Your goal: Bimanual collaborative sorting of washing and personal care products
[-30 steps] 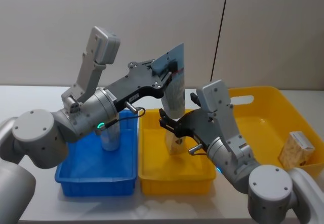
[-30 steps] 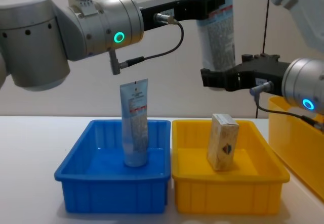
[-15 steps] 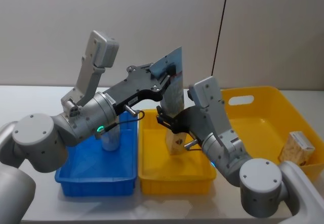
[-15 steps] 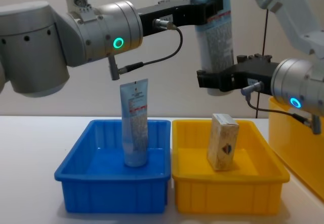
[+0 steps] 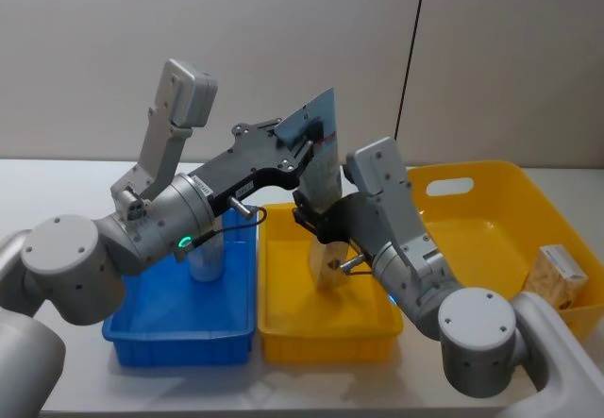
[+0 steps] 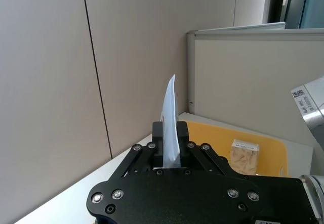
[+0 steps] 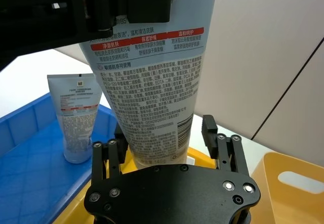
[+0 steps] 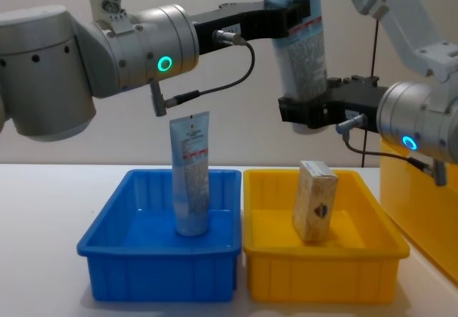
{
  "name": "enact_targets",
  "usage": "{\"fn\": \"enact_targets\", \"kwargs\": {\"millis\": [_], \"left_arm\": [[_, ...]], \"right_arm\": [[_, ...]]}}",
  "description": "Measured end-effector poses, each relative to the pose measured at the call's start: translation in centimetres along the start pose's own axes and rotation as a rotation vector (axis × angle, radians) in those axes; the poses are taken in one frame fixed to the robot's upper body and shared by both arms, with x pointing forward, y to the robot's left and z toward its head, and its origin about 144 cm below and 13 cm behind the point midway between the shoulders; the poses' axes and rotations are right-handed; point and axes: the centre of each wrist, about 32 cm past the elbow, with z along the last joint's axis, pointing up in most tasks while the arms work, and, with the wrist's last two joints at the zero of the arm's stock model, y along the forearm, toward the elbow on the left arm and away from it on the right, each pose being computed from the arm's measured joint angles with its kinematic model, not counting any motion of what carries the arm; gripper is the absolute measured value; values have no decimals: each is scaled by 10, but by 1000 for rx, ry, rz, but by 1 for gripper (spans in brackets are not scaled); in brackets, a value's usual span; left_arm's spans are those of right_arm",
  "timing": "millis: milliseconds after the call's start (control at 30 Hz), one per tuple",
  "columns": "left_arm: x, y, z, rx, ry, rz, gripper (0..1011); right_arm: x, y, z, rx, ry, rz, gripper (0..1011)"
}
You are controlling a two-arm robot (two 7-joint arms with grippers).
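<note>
Across a white table [image 8: 43, 188] backed by plain grey wall panels [image 5: 283, 41], a blue tray [image 8: 159, 265] holds one upright tube [image 8: 190, 185]. Beside it, a small yellow tray [image 8: 318, 269] holds a beige carton [image 8: 315, 200]. Above, the left gripper [image 8: 293, 13] is clamped on a raised tube [image 8: 303, 52] near its crimped end. The right gripper [image 7: 167, 135] has its jaws spread around that tube's lower end, apparently not touching. Farther right, a large yellow bin [image 5: 491, 239] holds another carton [image 5: 552, 276].
</note>
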Motion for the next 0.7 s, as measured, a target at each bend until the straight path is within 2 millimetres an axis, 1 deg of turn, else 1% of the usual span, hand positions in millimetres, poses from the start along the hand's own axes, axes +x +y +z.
{"fn": "enact_targets", "kwargs": {"millis": [33,167,200,233,267,300,400,700], "left_arm": [[0,0,0,0,0,1,142],[0,0,0,0,0,3,143],[0,0,0,0,0,4,142],[0,0,0,0,0,4,142],[0,1,-1,1,0,5,142],[0,1,-1,1,0,5,143],[0,1,-1,2,0,6,142],[0,1,-1,3,-1,8,142]], "right_arm": [[0,0,0,0,-1,-1,849],[0,1,0,0,-3,-3,785],[0,2,0,0,-4,-3,715],[0,2,0,0,-4,-4,678],[1,2,0,0,-4,-5,678],[1,2,0,0,-4,-5,638],[1,3,1,0,-5,-6,605],[1,3,1,0,-7,-8,570]]}}
